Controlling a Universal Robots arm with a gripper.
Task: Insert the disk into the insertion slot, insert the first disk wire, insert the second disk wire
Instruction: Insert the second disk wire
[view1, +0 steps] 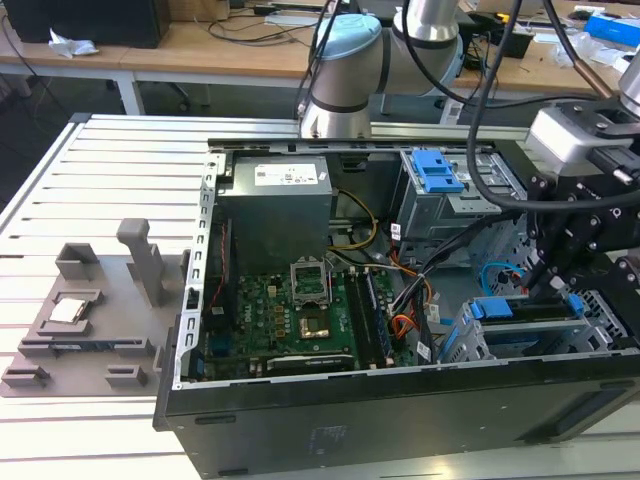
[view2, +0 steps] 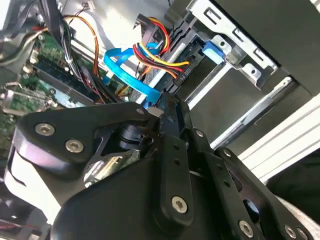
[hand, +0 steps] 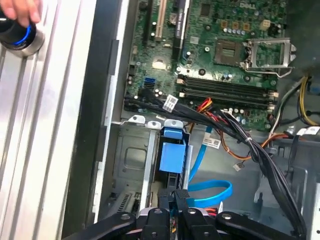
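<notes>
The disk (view1: 525, 322), grey in its blue carrier, sits inside the insertion slot (view1: 478, 345), the silver cage at the case's front corner on the exterior view's right. My gripper (view1: 548, 285) hangs just above its rear end. In the second wrist view my gripper (view2: 161, 107) has its fingers (view2: 170, 130) pressed together on the end of a flat blue wire (view2: 127, 75), beside a red, yellow and black wire bundle (view2: 157, 52) that runs to the disk (view2: 212, 82). The first wrist view shows my gripper (hand: 175, 197) over the blue carrier (hand: 172, 150) and the blue wire (hand: 202, 150).
The motherboard (view1: 300, 310) and power supply (view1: 275, 205) fill the case's left half. A taller grey bay with a blue latch (view1: 437, 170) stands behind. Black cable bundles (hand: 250, 145) cross beside the cage. A person's hand (hand: 20, 10) rests on a blue-ringed button on the table.
</notes>
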